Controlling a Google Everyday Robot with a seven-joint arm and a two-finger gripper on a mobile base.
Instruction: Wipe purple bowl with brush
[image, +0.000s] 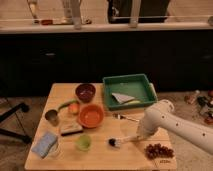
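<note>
The purple bowl (85, 92) stands at the back of the wooden table, left of the green tray. The brush (119, 141) lies on the table near the front edge, with its dark head to the left and its whitish handle pointing right. My gripper (138, 136) is low over the table at the right end of the brush handle, on the end of the white arm that comes in from the right. The gripper is far to the front right of the purple bowl.
An orange bowl (91, 115) sits between brush and purple bowl, and a green cup left of the brush. A fork (125, 118) lies behind the brush. The green tray (146, 82), grapes (158, 150), a blue sponge (44, 144) and a metal cup (51, 116) are also on the table.
</note>
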